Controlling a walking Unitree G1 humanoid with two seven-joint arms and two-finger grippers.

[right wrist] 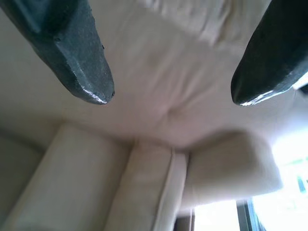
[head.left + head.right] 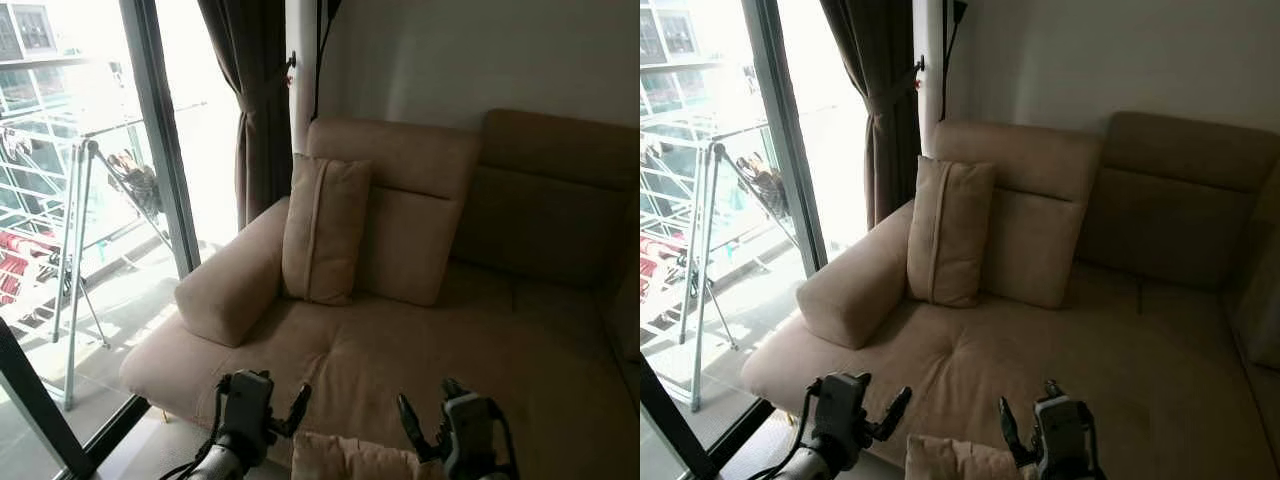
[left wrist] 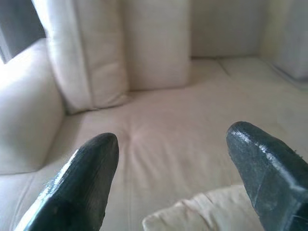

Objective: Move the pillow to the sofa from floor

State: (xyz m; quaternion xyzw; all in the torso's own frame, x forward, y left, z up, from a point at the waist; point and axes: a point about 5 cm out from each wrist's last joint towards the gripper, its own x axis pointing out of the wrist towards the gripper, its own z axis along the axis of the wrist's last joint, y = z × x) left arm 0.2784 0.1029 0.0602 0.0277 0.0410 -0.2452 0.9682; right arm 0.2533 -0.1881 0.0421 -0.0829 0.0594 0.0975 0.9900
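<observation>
The beige pillow (image 2: 345, 458) is sitting between the left gripper (image 2: 290, 412) and the right gripper (image 2: 425, 425), at the front edge of the tan sofa (image 2: 450, 350). Both sets of jaws are standing spread, gripping nothing. By the look of it, the pillow is reaching the seat and only settling remains.

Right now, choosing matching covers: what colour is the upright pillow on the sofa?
Plain beige pillow, clearest in left eye view.

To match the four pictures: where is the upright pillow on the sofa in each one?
Left eye view: upright pillow beside the armrest.
Right eye view: same place.
Left wrist view: beyond the fingertips.
Right wrist view: past the fingers.
Shared landmark: the armrest.
</observation>
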